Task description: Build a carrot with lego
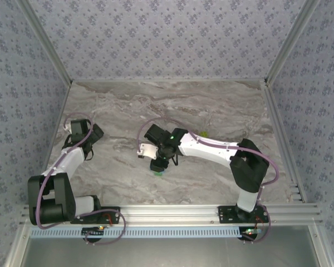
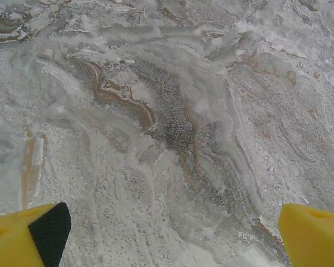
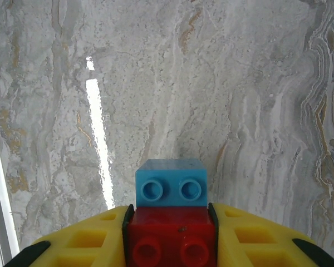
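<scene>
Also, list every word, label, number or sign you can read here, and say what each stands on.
No text can be read.
Studs of the blue brick and the red brick: any embossing is too blurred to read.
On the wallpaper: flower pattern, no words.
On the small dark board by the left arm's base: too small to read.

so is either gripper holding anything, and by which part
The right gripper clamps a lego stack by its red brick, the blue brick sticking out ahead. The left gripper is open, holding nothing.
</scene>
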You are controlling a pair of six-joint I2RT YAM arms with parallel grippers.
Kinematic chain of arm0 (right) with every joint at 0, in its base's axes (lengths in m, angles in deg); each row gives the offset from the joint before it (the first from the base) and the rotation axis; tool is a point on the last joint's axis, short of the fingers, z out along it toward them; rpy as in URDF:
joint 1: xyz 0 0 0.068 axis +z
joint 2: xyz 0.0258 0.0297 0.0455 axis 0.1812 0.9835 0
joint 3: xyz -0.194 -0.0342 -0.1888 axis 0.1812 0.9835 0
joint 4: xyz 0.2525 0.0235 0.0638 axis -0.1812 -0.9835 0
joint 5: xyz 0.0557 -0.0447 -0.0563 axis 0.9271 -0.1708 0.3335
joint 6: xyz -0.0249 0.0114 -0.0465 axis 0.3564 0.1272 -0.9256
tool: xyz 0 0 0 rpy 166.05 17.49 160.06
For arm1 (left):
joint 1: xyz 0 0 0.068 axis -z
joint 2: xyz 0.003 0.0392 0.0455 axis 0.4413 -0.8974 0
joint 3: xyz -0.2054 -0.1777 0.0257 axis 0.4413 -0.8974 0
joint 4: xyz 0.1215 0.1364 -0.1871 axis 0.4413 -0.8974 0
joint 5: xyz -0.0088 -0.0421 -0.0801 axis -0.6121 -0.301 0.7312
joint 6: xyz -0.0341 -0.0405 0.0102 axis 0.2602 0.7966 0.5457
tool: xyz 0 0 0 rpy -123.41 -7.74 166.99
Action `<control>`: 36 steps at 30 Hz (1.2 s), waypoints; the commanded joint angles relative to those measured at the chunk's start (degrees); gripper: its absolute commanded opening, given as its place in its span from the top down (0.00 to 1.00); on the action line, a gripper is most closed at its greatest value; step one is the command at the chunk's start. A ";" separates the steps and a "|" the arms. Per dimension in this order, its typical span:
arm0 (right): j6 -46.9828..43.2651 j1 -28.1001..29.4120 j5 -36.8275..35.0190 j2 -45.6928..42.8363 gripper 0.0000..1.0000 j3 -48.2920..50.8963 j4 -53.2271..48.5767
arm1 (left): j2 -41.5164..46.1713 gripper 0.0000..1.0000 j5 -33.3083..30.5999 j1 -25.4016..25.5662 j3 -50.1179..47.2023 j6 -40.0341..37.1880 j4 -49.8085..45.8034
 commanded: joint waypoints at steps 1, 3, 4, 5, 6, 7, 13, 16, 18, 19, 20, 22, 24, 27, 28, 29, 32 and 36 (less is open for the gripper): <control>-1.42 0.14 -1.46 1.41 0.63 -0.44 -0.67 | -0.50 0.02 0.48 -0.39 2.47 0.21 0.36; -1.50 -0.06 -1.11 1.35 0.62 -0.32 -0.29 | -0.50 0.02 0.53 -0.39 2.54 0.21 0.36; -1.50 -0.25 -0.92 1.28 0.61 -0.21 -0.20 | -0.50 0.03 0.51 -0.39 2.53 0.21 0.36; -1.44 -0.41 -0.68 1.17 0.61 -0.11 -0.04 | -0.50 0.03 0.38 -0.38 2.42 0.21 0.36; -1.44 -0.58 -0.52 1.03 0.60 0.11 0.13 | -0.50 0.02 0.49 -0.39 2.44 0.16 0.36; -1.47 -0.72 -0.30 0.87 0.60 0.30 0.32 | -0.42 0.03 0.47 -0.38 2.46 0.21 0.29; -0.85 -1.56 1.79 -1.18 0.44 1.26 1.21 | -0.41 0.03 0.42 -0.37 2.44 0.20 0.26; -0.68 -1.94 2.18 -2.46 0.37 1.09 1.08 | -0.31 0.02 0.52 -0.39 2.40 0.21 0.28; -0.59 -2.25 2.76 -3.56 0.35 0.83 0.77 | -0.33 0.02 0.49 -0.39 2.33 0.16 0.28; -0.50 -2.42 3.25 -4.27 0.33 0.67 0.89 | -0.24 0.03 0.43 -0.39 2.32 0.12 0.26; -0.48 -2.61 3.79 -5.14 0.32 0.46 0.91 | -0.18 0.03 0.37 -0.34 2.33 0.09 0.19; -0.46 -2.98 4.58 -6.75 0.31 -0.29 0.58 | -0.07 0.03 0.39 -0.37 2.24 0.10 0.18; -0.46 -3.28 4.36 -8.58 0.29 -1.42 0.08 | 0.09 0.02 0.37 -0.34 2.22 0.12 0.09; 0.20 -5.13 3.43 -10.79 0.27 -3.36 0.41 | 0.11 0.02 0.35 -0.38 2.13 0.12 0.10; 0.34 -5.93 2.69 -10.73 0.26 -4.42 0.30 | 0.12 0.02 0.35 -0.39 2.13 0.20 0.10; 0.34 -6.93 1.84 -10.07 0.26 -5.97 -0.24 | 0.15 0.03 0.40 -0.39 2.06 0.21 0.11; 0.84 -9.96 -1.17 -4.03 0.26 -12.50 -3.47 | 0.21 0.03 0.40 -0.37 2.13 0.21 0.10; 2.21 -13.59 -4.83 9.17 0.26 -24.66 -8.40 | 0.24 0.02 0.35 -0.39 2.12 0.21 0.10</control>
